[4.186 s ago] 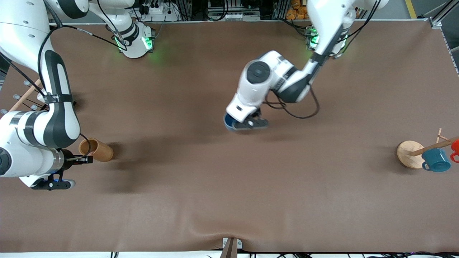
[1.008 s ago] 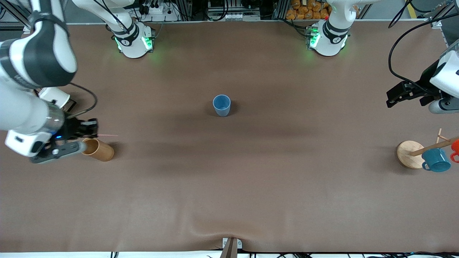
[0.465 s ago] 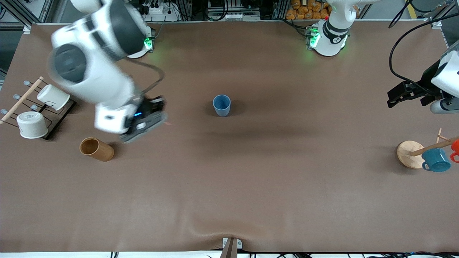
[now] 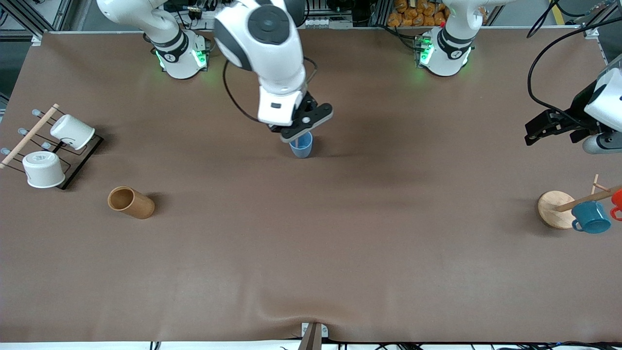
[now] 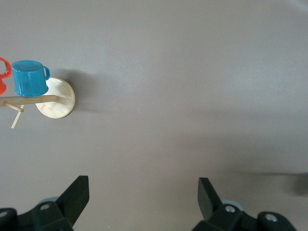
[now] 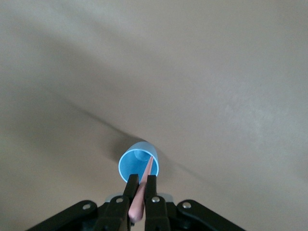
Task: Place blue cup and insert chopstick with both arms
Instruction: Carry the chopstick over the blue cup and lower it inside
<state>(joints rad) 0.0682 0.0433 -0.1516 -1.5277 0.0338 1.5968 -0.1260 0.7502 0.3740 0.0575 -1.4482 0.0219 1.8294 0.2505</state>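
In the middle of the table [image 4: 340, 253], the blue cup [image 4: 302, 146] is standing upright, and the right gripper [image 4: 302, 127] is hanging just above its mouth. In the right wrist view its fingers [image 6: 150, 192] are pressing together on the chopstick [image 6: 144, 192], and the stick's tip is pointing down over the open mouth of the cup [image 6: 138, 166]; whether the tip is already inside, I cannot tell. The left arm is waiting at its own end of the table, and the left gripper [image 4: 546, 127] is hovering there with its fingers [image 5: 77, 195] standing wide apart and holding nothing. Near that end, a teal mug [image 4: 591, 217] is hanging on a wooden rack [image 4: 555, 209]. Toward the right arm's end, a brown wooden cylinder [image 4: 130, 202] is standing upright.
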